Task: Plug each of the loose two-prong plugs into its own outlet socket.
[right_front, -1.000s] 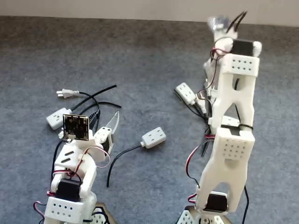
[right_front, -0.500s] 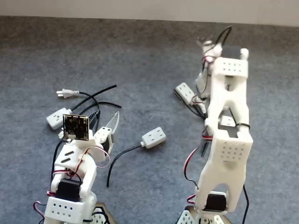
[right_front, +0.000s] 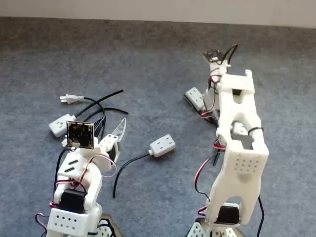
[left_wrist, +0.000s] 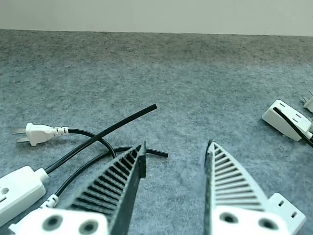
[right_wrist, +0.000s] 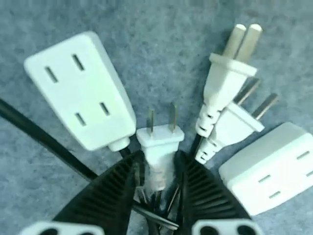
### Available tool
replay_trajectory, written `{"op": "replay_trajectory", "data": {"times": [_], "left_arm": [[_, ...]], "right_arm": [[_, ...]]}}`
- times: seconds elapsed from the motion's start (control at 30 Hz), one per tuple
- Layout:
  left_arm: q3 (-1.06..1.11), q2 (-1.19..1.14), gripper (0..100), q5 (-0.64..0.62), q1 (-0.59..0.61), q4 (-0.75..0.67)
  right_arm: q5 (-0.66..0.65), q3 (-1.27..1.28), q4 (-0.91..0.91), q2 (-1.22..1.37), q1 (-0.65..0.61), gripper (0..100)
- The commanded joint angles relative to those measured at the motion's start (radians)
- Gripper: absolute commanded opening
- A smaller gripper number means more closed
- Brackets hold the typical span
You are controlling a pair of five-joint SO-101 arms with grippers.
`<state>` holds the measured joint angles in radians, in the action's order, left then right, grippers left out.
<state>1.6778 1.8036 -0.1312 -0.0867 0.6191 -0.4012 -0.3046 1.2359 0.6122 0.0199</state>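
- High view: A grey, carpet-like counter [right_front: 148,59] runs back to a pale wall [right_front: 148,9]. A loose plug [right_front: 69,99] lies by the left arm, and a white socket [right_front: 162,145] sits between the two arms.
- Left wrist view: The left tool [left_wrist: 176,144] hangs spread and holds nothing above the grey counter, with black cords [left_wrist: 112,129] crossing beyond it.
- Right wrist view: The right tool [right_wrist: 157,155] is open around a plug [right_wrist: 159,139] with its prongs pointing away. A near socket [right_wrist: 83,88] lies just beside it, and two spare plugs [right_wrist: 227,68] and a far socket [right_wrist: 274,166] lie on its other side.
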Motion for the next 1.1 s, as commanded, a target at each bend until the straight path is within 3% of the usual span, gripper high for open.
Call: {"op": "replay_trajectory", "data": {"times": [0.0,0.17,0.4,0.6,0.87,1.07], "left_arm": [[0.016,0.001,21,0.003,-0.013,-0.028],[0.016,0.001,21,0.003,-0.013,-0.028],[0.016,0.001,21,0.003,-0.013,-0.028],[0.016,0.001,21,0.003,-0.013,-0.028],[0.016,0.001,21,0.003,-0.013,-0.028],[0.016,0.001,21,0.003,-0.013,-0.028]], "right_arm": [[0.002,0.002,-0.028,-0.035,0.015,16.3],[0.000,0.002,-0.021,0.031,0.010,16.0],[0.005,-0.056,-0.016,0.127,0.015,8.0],[0.005,-0.255,0.182,0.079,0.007,8.0],[0.000,-0.733,0.516,0.028,-0.025,8.0],[0.000,-0.803,0.529,-0.068,-0.033,8.0]]}}
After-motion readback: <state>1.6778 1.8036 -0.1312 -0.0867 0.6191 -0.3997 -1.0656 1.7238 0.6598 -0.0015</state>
